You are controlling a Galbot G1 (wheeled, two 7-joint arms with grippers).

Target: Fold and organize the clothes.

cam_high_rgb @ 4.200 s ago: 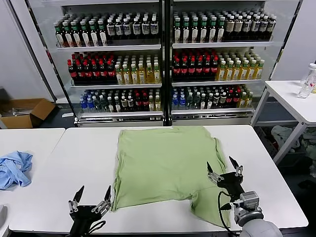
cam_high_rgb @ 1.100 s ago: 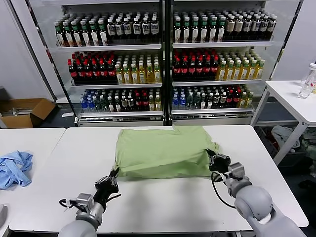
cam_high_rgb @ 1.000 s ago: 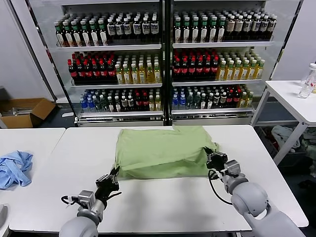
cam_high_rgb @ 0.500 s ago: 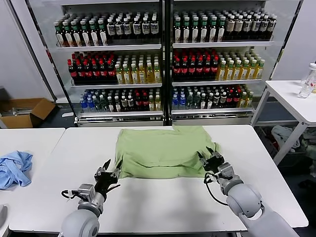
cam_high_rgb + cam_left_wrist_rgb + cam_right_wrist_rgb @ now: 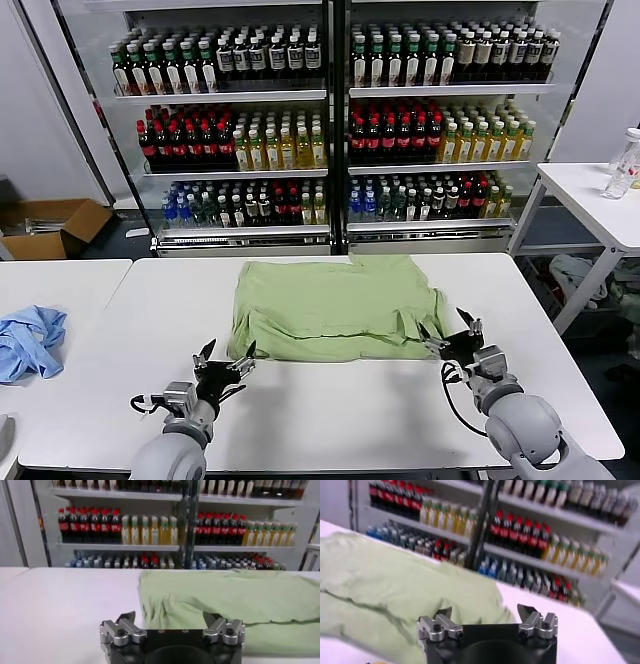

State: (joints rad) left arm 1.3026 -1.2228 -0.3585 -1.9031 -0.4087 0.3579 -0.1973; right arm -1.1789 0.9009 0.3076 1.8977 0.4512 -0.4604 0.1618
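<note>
The shirt (image 5: pixel 335 308) lies folded toward the table's (image 5: pixel 330 420) far edge. The left gripper (image 5: pixel 226 359) and right gripper (image 5: pixel 457 333) sit at its near corners, both spread wide and holding nothing.

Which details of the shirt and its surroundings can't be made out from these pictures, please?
- Shirt collar, buttons and print: head view, hidden by the fold and the face-down fabric.
- Blue cloth: head view, cut by the left edge.
- Bottle labels in the cooler: all views, too small.
- Shirt's near hem: left wrist view, behind the left hand.
</note>
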